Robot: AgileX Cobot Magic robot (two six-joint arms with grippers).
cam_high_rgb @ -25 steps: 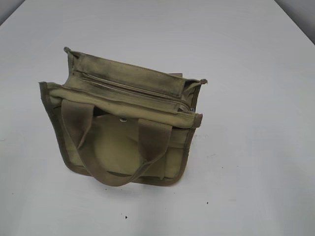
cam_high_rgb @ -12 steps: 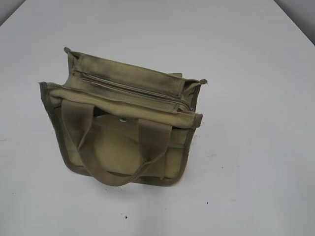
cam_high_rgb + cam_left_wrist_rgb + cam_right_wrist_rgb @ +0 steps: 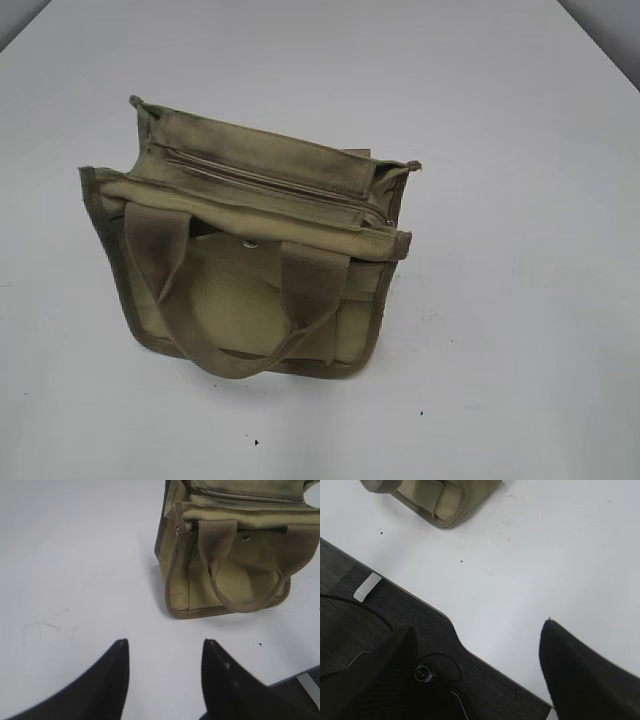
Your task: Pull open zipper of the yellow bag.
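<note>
The yellow bag (image 3: 250,300) stands on the white table, left of the middle in the exterior view, with its front handle (image 3: 160,260) drooping forward. Its zipper (image 3: 270,185) runs along the top from back left to front right. A small silver pull tab (image 3: 388,221) sits at the right end. Neither arm shows in the exterior view. In the left wrist view my left gripper (image 3: 165,645) hangs open over bare table, short of the bag (image 3: 225,575) and left of it. My right gripper (image 3: 477,630) is wide open over the table's near edge, far from the bag's corner (image 3: 437,502).
The table's near edge (image 3: 445,617) crosses the right wrist view, with dark carpet, a black cable (image 3: 350,602) and a white strip (image 3: 367,586) below it. A silver snap button (image 3: 250,242) sits on the bag's front. White table (image 3: 520,300) surrounds the bag.
</note>
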